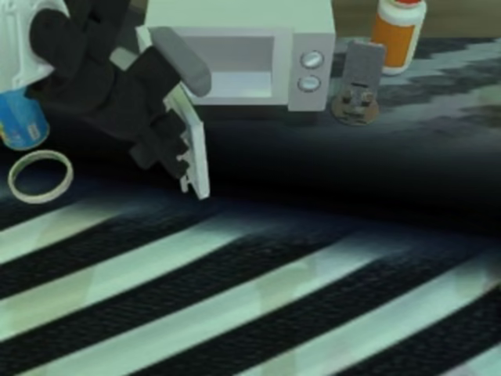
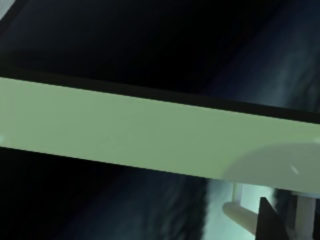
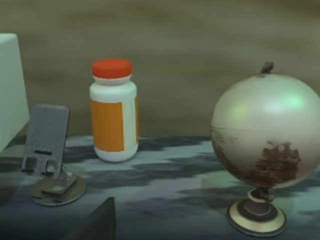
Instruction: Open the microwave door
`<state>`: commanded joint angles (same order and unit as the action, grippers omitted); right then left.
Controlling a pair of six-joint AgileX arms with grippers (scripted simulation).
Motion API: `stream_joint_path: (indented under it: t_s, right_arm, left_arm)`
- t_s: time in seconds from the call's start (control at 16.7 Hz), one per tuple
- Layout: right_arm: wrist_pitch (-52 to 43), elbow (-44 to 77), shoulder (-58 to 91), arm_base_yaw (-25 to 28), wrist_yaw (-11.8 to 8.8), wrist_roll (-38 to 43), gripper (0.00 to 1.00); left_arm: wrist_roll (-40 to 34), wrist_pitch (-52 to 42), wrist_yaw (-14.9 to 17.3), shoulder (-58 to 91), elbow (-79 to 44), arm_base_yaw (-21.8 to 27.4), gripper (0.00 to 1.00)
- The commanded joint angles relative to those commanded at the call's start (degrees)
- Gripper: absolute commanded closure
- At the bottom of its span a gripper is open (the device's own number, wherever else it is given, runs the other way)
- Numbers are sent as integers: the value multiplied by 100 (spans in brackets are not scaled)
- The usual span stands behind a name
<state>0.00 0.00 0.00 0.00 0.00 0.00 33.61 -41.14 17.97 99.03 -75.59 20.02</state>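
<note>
Top view shows the microwave (image 1: 258,55) at the table's far edge, its door (image 1: 196,153) swung wide toward the left. My left gripper (image 1: 176,153) sits at the door's free edge, pinching it as far as I can tell. My right arm is out of sight.

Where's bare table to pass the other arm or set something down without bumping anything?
The whole near, striped half of the table is bare. The back edge is crowded: the white boxy microwave, its swung-open white door with the left gripper on it, grey phone stand, orange-labelled bottle, and at left a pale ring and blue can.
</note>
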Motion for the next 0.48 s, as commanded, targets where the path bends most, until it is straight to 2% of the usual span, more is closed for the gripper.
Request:
stream_joint_path:
  t_s: [0.48]
  right_arm:
    - [0, 0, 0, 0, 0, 0, 0]
  left_arm:
    - [107, -48, 44, 2, 30, -47, 100]
